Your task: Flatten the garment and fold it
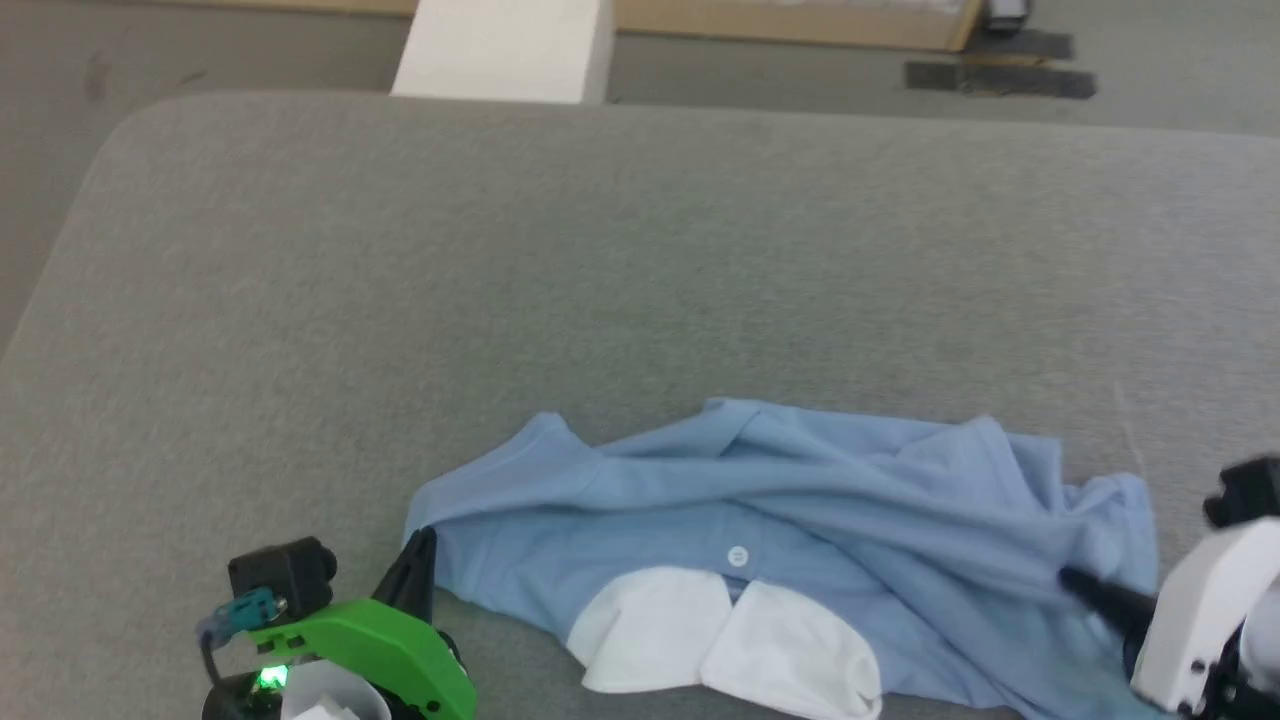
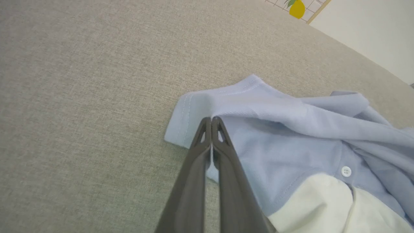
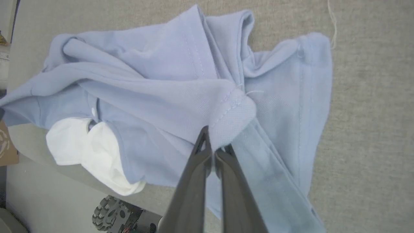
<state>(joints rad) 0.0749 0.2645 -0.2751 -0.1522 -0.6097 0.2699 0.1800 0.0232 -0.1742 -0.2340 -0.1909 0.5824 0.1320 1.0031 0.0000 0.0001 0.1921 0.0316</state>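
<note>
Polo shirt [image 1: 800, 500] sits bunched on the counter [image 1: 500, 250], stretched sideways between both hands. Left hand [image 2: 212, 120] is pinched tight on its sleeve edge, and right hand [image 3: 215, 144] is clamped on the opposite shoulder seam.

The light blue polo shirt [image 1: 800, 520] lies crumpled, white collar toward the near edge.

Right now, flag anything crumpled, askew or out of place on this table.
The polo shirt lies bunched in ridges, not flat; its white collar lies toward the near edge of the table. A loose thread lies beside the shirt.
</note>
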